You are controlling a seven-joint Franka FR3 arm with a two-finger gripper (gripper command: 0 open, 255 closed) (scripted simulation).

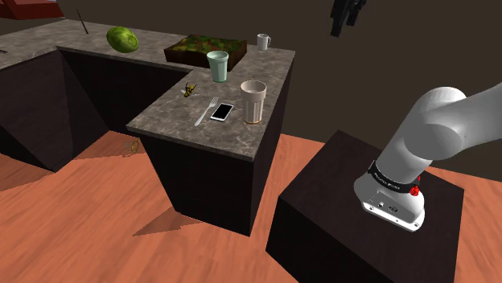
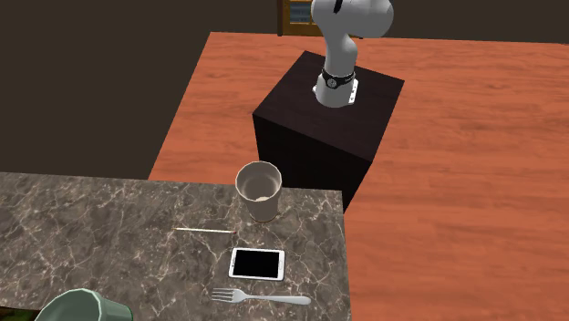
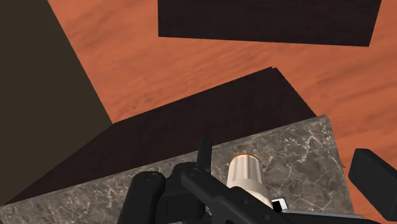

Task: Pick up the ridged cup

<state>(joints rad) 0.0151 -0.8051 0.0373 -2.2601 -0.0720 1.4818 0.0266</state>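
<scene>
Hanging high above the floor at the shoulder view's upper right, the gripper (image 1: 344,24) is well apart from the counter (image 1: 161,120). In the wrist view its fingers (image 3: 372,188) stand released and wide apart, with nothing between them. The task's thing is most likely the beige cup (image 1: 253,100), whose wall shows faint upright lines and whose foot has an orange band. It stands upright on the marble counter, at the near right corner closest to the stand (image 1: 362,185), just right of the phone (image 1: 223,112) and the fork (image 1: 207,111). A green cup (image 1: 217,66) stands farther back on the same counter, and I cannot rule it out as the one meant.

By my reading, the step in hand is the approach: nothing is grasped and the cup is untouched. The next move calls for bringing the hand down and to the shoulder view's left until it is over the beige cup. The open fingers should then be turned to pass on either side of its wall. The descent has to keep clear of the phone close beside the cup, and the fingers should close only once the wall sits between them.
</scene>
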